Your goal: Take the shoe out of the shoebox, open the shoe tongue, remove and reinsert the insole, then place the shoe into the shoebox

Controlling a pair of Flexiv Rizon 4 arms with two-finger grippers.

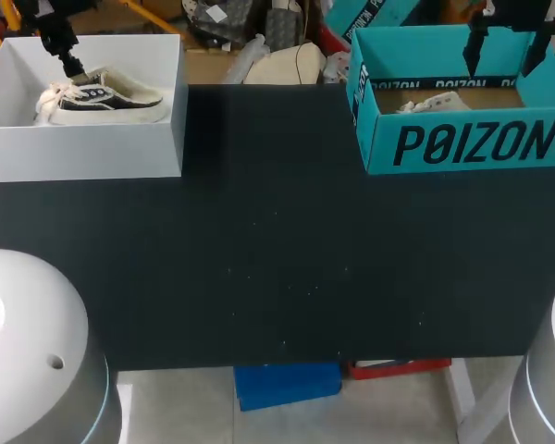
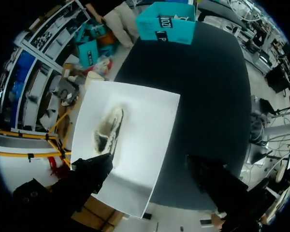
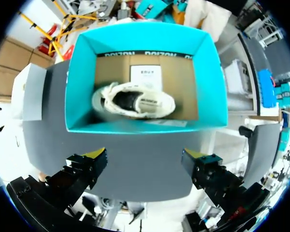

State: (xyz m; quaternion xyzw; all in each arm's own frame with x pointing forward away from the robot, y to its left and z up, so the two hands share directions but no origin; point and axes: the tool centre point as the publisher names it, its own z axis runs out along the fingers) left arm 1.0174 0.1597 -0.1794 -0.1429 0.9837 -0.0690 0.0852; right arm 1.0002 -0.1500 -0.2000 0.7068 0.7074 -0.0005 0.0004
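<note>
The left tool (image 2: pixel 147 169) hangs wide open and empty above a white shoebox (image 2: pixel 150 145); a black-and-cream sneaker (image 2: pixel 108 130) lies just ahead of its fingers. The right tool (image 3: pixel 145 155), equally spread and empty, hovers over a teal shoebox (image 3: pixel 75 72) with black lettering, a white sneaker (image 3: pixel 133 101) and printed card (image 3: pixel 146 75) inside.

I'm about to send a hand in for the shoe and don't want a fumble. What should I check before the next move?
1. Left hand open: ok, fingers spread, nothing between them.
2. Right hand open: ok, nothing held.
3. Right hand lined up with the teal shoebox: ok, the open box lies ahead of its fingers.
4. Light shoe reachable: ok, it lies on the box floor, opening upward, uncovered.
5. Left hand over the white box holding the second shoe: ok, above it, not touching.
6. Tongue position and insole seating: cannot tell.
</note>
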